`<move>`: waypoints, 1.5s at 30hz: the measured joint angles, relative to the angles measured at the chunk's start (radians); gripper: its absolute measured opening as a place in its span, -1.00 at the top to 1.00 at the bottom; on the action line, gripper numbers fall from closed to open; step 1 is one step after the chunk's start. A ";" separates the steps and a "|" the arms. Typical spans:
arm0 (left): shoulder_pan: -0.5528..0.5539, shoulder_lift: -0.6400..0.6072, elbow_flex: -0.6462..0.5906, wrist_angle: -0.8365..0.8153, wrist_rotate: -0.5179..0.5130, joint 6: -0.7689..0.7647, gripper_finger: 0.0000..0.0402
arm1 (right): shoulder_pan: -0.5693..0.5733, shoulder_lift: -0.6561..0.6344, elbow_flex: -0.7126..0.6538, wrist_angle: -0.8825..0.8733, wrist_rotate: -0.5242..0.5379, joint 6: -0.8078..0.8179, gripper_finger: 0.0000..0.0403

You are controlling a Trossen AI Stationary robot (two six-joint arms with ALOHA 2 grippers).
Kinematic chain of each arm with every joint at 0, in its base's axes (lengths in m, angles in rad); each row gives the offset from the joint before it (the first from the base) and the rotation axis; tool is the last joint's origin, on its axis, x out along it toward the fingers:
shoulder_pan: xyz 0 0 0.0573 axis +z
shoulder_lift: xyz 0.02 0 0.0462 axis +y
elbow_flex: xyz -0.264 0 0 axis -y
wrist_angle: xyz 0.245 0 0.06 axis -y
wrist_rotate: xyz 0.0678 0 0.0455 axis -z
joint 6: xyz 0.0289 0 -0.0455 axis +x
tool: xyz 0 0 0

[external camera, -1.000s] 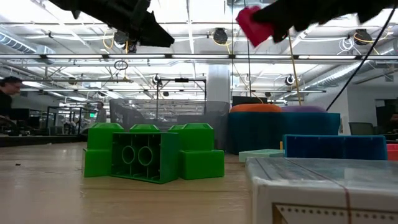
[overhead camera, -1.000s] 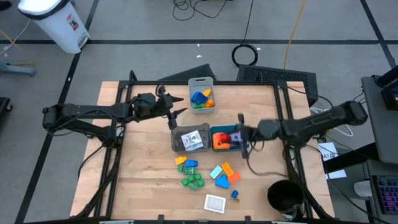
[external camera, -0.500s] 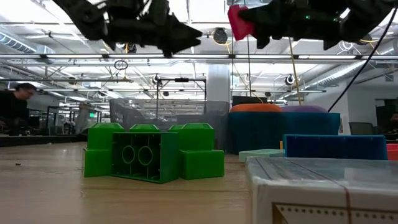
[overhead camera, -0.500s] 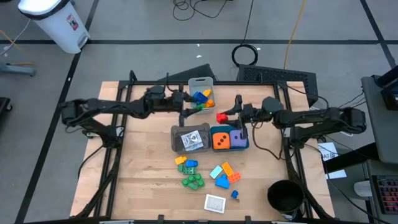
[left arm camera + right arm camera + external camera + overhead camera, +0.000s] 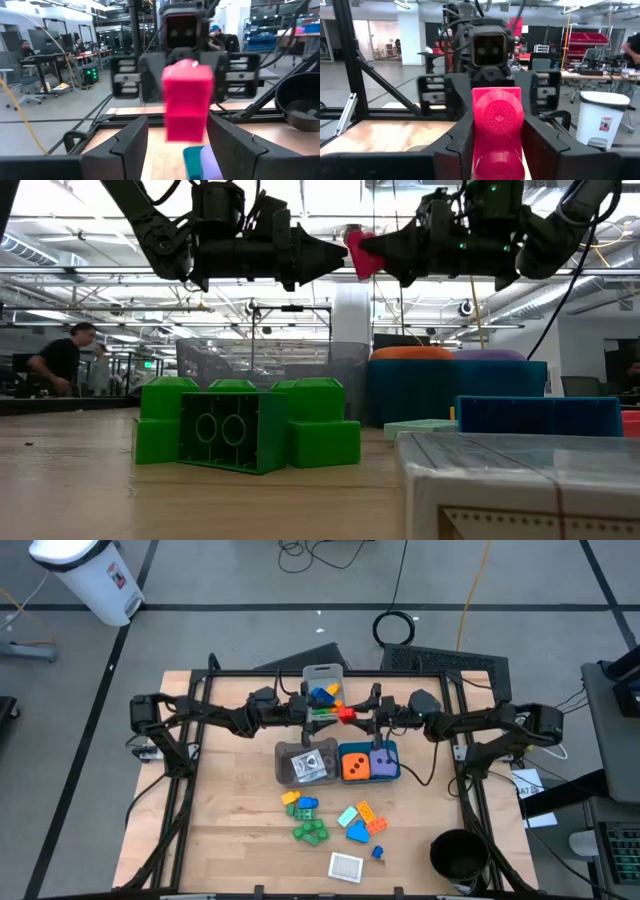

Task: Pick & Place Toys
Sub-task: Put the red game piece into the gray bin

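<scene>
The right gripper [image 5: 362, 717] is clamped on a red brick [image 5: 347, 715], jaws closed only as far as the brick's width, and holds it in the air nose to nose with the left gripper [image 5: 318, 715], whose fingers stand partly apart on either side of the brick's near end without clearly pressing it. This looks like a hand-over between arms: the brick sits directly between the two tools, raised well above the table [image 5: 230, 830] and just over the pale grey bin [image 5: 310, 673] that lies behind both fingertips. Next, the left gripper would need to close squarely on the free end before the right lets go, then carry the brick back over that bin's rim. Below and in front of the grippers sit the dark grey bin [image 5: 285, 772] with cards and the teal bin [image 5: 392, 776] with the orange die [image 5: 352, 767] and purple die [image 5: 381, 764]; their walls, like the pale grey bin's rim, are near edges if either arm dips. Farther toward the front edge, loose bricks [image 5: 310, 830] lie scattered, well apart from both tools, so there is free room above.
</scene>
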 joint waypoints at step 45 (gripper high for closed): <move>-0.100 -0.004 0.111 -0.169 -0.209 -0.044 -0.04 | -0.006 0.064 -0.002 0.161 -0.006 0.012 0.39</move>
